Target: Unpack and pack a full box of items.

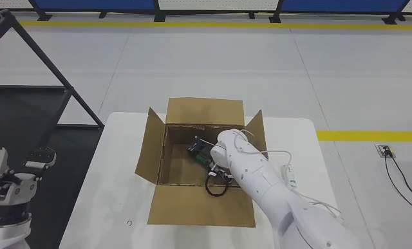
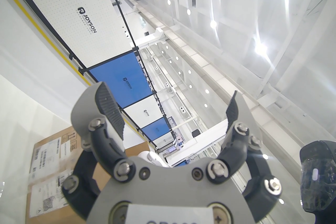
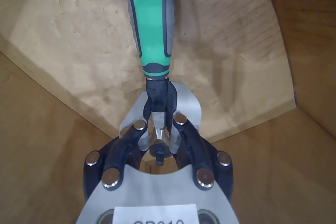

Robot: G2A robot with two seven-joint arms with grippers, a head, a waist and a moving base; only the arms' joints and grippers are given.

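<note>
White tabletop [image 1: 116,197], open box [image 1: 199,210] on it, driver [image 3: 151,12] low inside, pinched at thin neck by right tool [image 3: 158,107]. Might swing or slip out of so short a pinch with long handle hanging free, or catch box wall if lifted. Left tool [image 2: 169,93] spread wide, empty, well apart from box.
</note>
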